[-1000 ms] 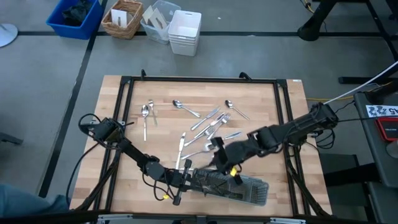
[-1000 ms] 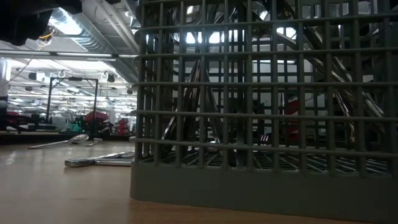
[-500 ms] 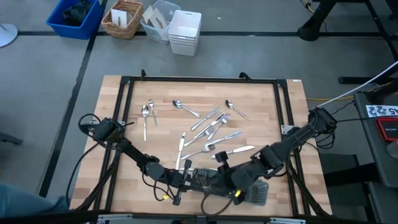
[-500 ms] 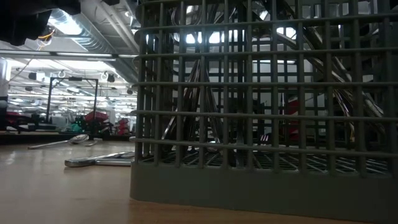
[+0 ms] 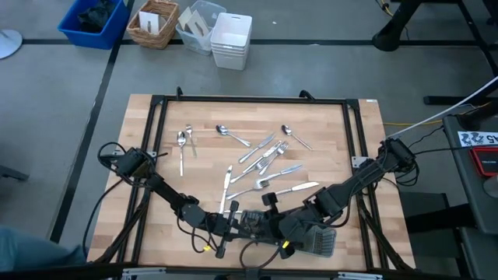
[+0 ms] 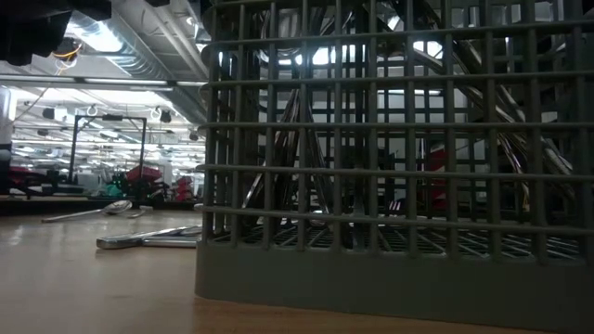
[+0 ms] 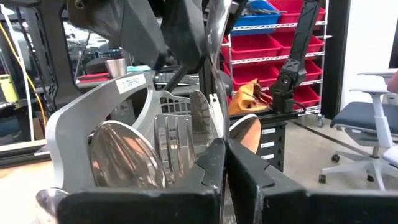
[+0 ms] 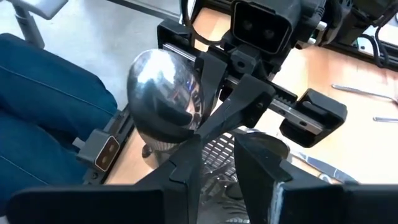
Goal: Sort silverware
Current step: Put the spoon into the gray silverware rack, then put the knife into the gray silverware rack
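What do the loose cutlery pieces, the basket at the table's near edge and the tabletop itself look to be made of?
The cutlery looks like polished metal: bright silver, with glints. The basket seems to be moulded grey plastic, matte, with an open grid wall and a solid base band; coated wire cannot be ruled out. The tabletop looks like pale wood in jointed strips with visible grain, inside a black frame.

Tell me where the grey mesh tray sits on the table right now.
In the high view the grey mesh tray lies at the table's near edge, right of centre, under the right hand and arm, just below the scattered silverware.
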